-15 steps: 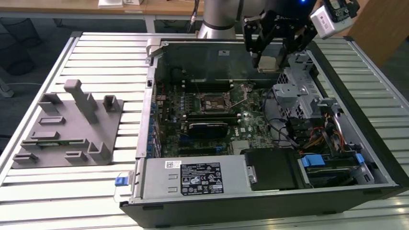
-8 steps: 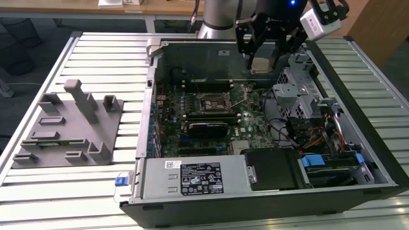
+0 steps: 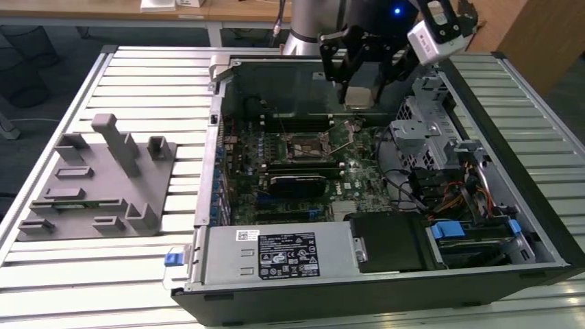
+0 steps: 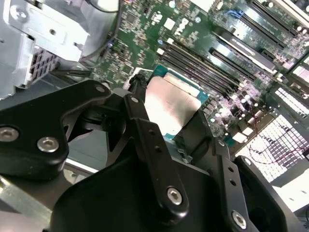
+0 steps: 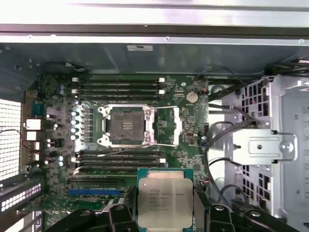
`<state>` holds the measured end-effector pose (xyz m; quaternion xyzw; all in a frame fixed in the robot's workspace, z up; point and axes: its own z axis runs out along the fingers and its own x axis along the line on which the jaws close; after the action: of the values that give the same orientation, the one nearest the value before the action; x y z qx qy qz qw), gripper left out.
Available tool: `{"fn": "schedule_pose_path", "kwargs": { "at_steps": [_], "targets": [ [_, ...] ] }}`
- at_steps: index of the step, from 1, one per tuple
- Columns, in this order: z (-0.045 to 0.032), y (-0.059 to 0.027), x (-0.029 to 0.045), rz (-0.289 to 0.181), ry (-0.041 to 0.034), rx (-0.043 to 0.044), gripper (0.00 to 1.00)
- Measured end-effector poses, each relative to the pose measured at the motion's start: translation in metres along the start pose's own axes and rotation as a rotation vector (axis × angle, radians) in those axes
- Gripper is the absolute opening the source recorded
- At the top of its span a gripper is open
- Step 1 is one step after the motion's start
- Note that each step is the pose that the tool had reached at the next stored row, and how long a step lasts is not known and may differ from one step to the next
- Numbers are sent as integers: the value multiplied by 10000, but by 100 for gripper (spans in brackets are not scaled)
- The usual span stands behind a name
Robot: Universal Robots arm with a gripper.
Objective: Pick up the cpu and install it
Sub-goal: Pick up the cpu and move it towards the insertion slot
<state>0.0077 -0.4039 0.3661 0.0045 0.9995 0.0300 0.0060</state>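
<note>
So the black gripper (image 5: 165,215) on the arm is hanging over the far end of the open black computer case (image 3: 366,291). Its fingers (image 4: 145,130) are clamping the cpu (image 5: 165,198), that small thin square chip with a pale silvery metal top and a narrow tan-green rim. The chip is sitting flat between the two fingers, pinched by opposite edges, with its metal top facing the camera in the first wrist view.

It's hovering in the air above the green motherboard (image 3: 352,181), not touching it. The dark metal-framed square socket (image 3: 303,145) is lying apart from the chip, nearer and toward the exterior view's left of the gripper, and its frame is standing open. In the first wrist view a row of black memory slots (image 5: 118,157) is lying between the socket and the held chip.

Over on the exterior view's left, the grey plastic slotted holder block (image 3: 92,185) is sitting on the pale slatted metal table (image 3: 119,274), near the case.
</note>
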Motion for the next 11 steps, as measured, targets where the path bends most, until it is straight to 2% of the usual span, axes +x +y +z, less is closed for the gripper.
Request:
{"fn": "schedule_pose_path", "kwargs": {
  "at_steps": [5, 11],
  "targets": [
    [68, 20, 102, 0, 0, -1, 55],
    [149, 93, 226, 0, 0, -1, 55]
  ]
}}
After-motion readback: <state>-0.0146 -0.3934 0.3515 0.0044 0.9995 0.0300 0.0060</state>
